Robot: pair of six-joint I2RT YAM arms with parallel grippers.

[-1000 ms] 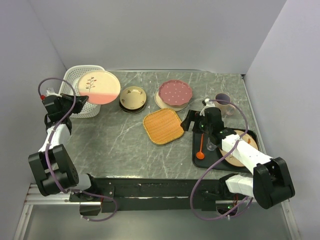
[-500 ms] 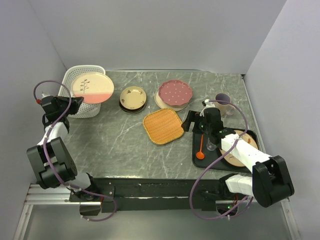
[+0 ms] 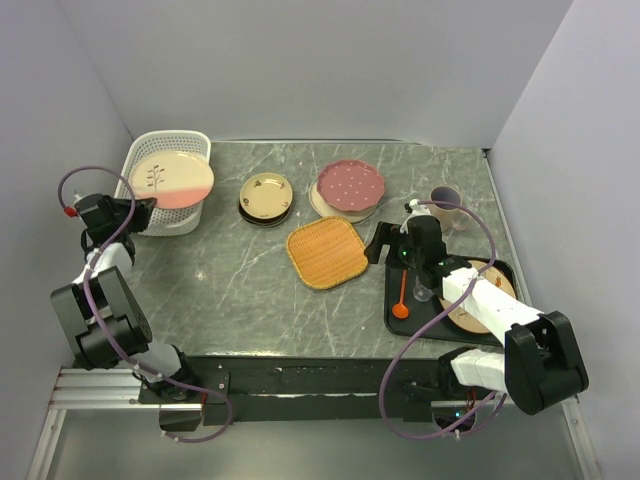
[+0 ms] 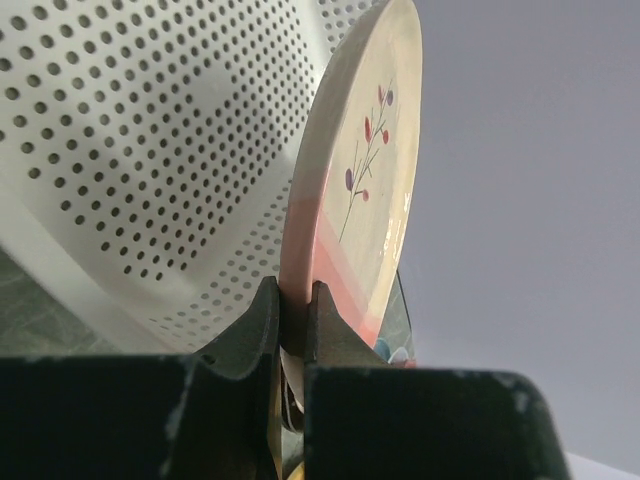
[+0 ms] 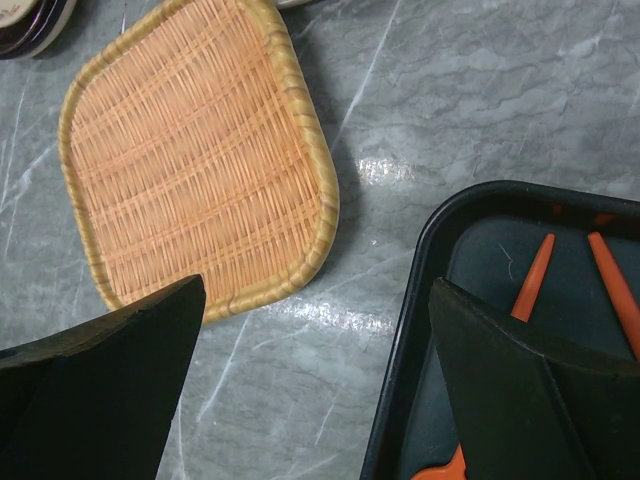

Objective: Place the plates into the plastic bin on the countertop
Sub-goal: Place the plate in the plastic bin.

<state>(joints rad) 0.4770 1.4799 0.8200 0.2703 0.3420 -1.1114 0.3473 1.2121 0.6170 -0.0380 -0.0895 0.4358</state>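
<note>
The left gripper (image 4: 295, 322) was clamped on the rim of the pink-and-cream plate (image 4: 365, 190), holding it over the open top of the bin (image 4: 150, 150). Well right of the bin, the right gripper (image 5: 318, 300) hung with fingers spread, gripping nothing, above the countertop (image 5: 480, 90), where the woven plate (image 5: 195, 150) lay

1. Sprig plate (image 3: 170, 178) covers most of the bin (image 3: 172, 137), far left corner.
2. Dotted plate (image 3: 351, 184) hides all but a cream plate's (image 3: 316, 203) rim.
3. Right arm (image 3: 478, 300) crosses the tray's (image 3: 390, 300) plate (image 3: 497, 281), right edge.
4. Left fingers (image 4: 252, 338) hide the sprig plate's lower edge.
</note>
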